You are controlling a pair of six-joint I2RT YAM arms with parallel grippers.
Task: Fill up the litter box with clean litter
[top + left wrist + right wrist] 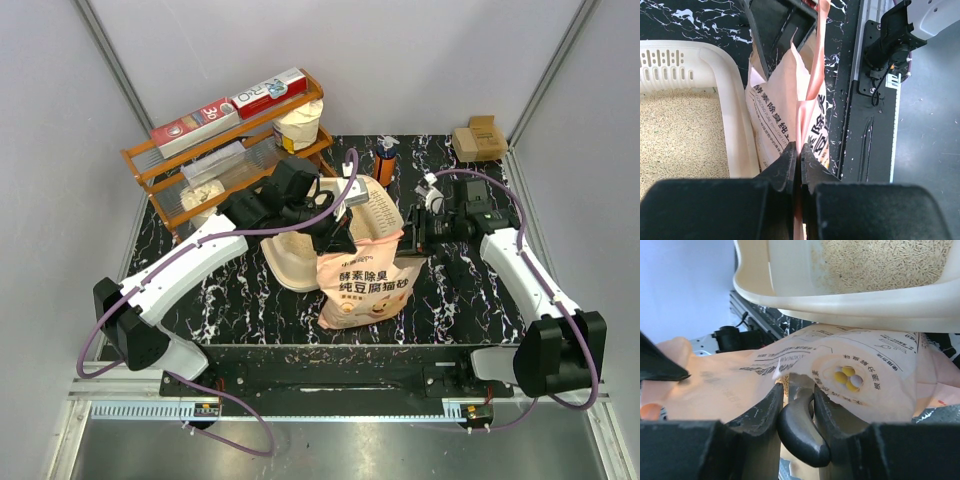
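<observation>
The cream litter box [290, 265] lies mid-table, half hidden by my left arm, and holds tan litter [675, 135] beside its slotted end [665, 75]. It also shows in the right wrist view [865, 305], with litter [880, 260] inside. The peach-orange litter bag [360, 285] stands upright against the box's near side. My left gripper [340, 235] is shut on the bag's top edge [807, 95]; its own view shows the jaws [801, 150] pinching the thin film. My right gripper [415, 235] [797, 385] is shut on a dark-handled tool [802, 435] whose metal tip enters a tear in the bag [765, 370].
An orange wooden rack [150, 170] with boxes and a roll stands back left. An orange bottle [385, 160] stands behind the litter box. A cardboard box [478, 138] sits at the back right corner. A metal rail [330, 375] runs along the table's near edge.
</observation>
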